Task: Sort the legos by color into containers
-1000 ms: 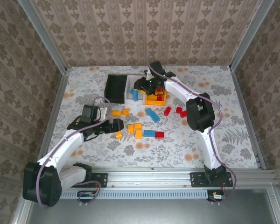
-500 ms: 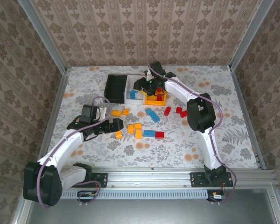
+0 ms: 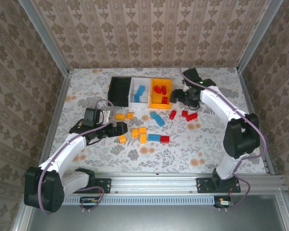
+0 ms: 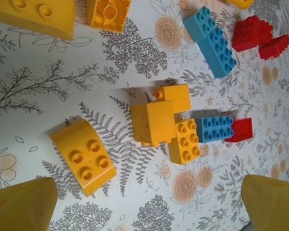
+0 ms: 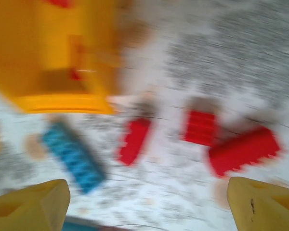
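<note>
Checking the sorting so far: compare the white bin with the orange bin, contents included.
Colour: the white bin is white, the orange bin is orange. Contents: the white bin holds light blue bricks, while the orange bin holds red bricks. Both are rectangular, open-topped and of like size, standing side by side.

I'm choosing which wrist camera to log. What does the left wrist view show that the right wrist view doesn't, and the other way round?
Left wrist: loose yellow bricks, plus a short blue brick touching a red one end to end. Right wrist, blurred: the orange bin. Both: the long blue brick, red bricks near it, and the floral table cover.
</note>
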Controlling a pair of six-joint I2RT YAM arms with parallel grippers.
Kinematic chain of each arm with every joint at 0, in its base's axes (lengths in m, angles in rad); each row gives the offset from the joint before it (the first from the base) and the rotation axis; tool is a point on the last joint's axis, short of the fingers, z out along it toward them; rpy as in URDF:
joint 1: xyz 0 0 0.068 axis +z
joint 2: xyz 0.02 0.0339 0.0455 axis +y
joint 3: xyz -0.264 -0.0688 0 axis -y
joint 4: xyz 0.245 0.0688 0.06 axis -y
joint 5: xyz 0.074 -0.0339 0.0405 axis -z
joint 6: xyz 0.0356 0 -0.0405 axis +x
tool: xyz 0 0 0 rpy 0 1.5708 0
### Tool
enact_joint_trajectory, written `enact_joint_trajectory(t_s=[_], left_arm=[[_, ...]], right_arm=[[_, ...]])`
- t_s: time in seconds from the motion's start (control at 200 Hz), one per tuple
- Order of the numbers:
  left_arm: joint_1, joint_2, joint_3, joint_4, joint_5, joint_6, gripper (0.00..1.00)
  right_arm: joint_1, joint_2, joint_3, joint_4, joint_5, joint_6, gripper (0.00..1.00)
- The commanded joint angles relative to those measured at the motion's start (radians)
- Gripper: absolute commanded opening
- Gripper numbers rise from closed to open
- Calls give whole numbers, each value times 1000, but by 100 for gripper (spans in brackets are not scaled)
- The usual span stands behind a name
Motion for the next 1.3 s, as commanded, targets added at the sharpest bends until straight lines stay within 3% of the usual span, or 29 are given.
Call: enact_joint_trajectory(t_s=[0.0,0.255,0.785,1.065,1.295], left_arm=[[-17,15,-3,22,16,-2,100],[-42,36,3,33,8,-14,100],[-41,34,6,4,-3,4,100],[-39,29,14,-14,-9,10,100],[-39,29,17,-14,-8,9,100]], right_arm=[[-22,-8,-99,-59,96,-89,87],[-29,88,-88,-64,175,-201,89],[-33,264,18,-57,195,-230,87],[-36,280,23,-54,165,-222,76],[-38,241,0,-58,158,-211,57]])
